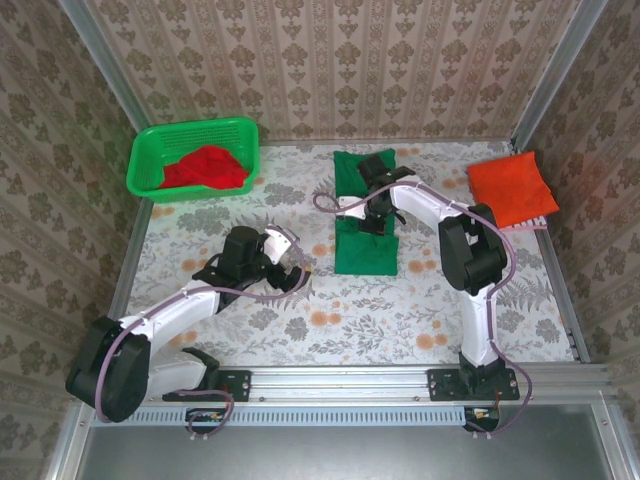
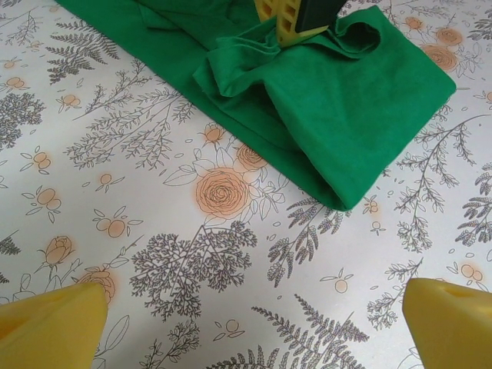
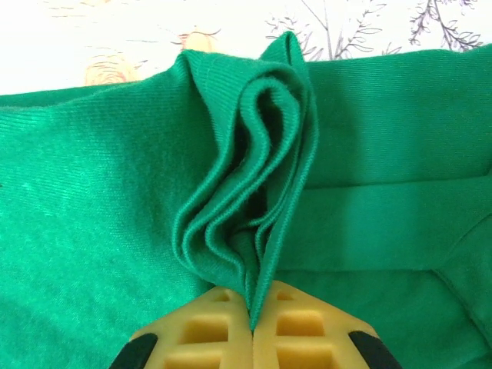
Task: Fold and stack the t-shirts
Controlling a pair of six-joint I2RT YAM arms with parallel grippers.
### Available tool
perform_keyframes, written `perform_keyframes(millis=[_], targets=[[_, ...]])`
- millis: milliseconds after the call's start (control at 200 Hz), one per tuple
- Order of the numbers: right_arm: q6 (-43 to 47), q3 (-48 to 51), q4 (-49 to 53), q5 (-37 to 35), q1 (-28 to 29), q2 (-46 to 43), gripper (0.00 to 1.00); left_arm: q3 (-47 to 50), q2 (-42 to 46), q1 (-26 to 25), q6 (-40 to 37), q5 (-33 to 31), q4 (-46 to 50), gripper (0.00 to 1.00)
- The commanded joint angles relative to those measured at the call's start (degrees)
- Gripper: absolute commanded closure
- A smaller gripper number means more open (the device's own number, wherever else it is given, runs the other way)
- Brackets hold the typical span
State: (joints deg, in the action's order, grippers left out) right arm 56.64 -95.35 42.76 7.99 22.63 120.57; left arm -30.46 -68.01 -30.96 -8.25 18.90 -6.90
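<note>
Right gripper [image 3: 252, 327] is clamped tight on a bunched pleat of the dark green t-shirt [image 3: 92, 231], its fingers pressed together with the cloth between them (several layers, going by the folds). That shirt lies mid-table, toward the far side. Left gripper [image 2: 246, 338] hangs with its fingers wide apart over the floral table [image 2: 154, 231], just near-left of the shirt's corner. Far right, the orange-red t-shirt [image 1: 512, 187] lies folded. Far left, the red t-shirt [image 1: 205, 168] is heaped in the green basket [image 1: 190, 127].
</note>
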Motion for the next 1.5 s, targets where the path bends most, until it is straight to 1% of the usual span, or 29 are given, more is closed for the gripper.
perform_keyframes(millis=[0,185,360,555,1030,1495], targets=[[-0.45,-1.97,-0.82,1.20,-0.70,1.41,1.00,-0.57,0.24,0.44,-0.40,1.28,0.00,0.00],[-0.73,-2.02,-1.88,-0.75,-1.16,2.30,1.00,-0.66,0.07,0.46,-0.45,1.32,0.13,0.00],[-1.36,-0.87,-3.16,1.47,-1.33,-0.66,1.00,-0.74,0.16,0.46,-0.23,1.36,0.31,0.00],[-1.20,-1.20,-3.83,1.16,-1.61,-2.35,1.00,-0.83,-0.10,0.46,-0.53,1.36,0.18,0.00],[-2.05,-3.69,-5.98,0.89,-2.41,1.00,1.00,-1.01,-1.33,0.46,-0.50,1.60,-0.13,0.00],[-2.15,-6.83,-5.25,-0.12,-2.59,6.14,1.00,-1.66,-1.91,0.46,-0.60,1.67,0.56,0.00]])
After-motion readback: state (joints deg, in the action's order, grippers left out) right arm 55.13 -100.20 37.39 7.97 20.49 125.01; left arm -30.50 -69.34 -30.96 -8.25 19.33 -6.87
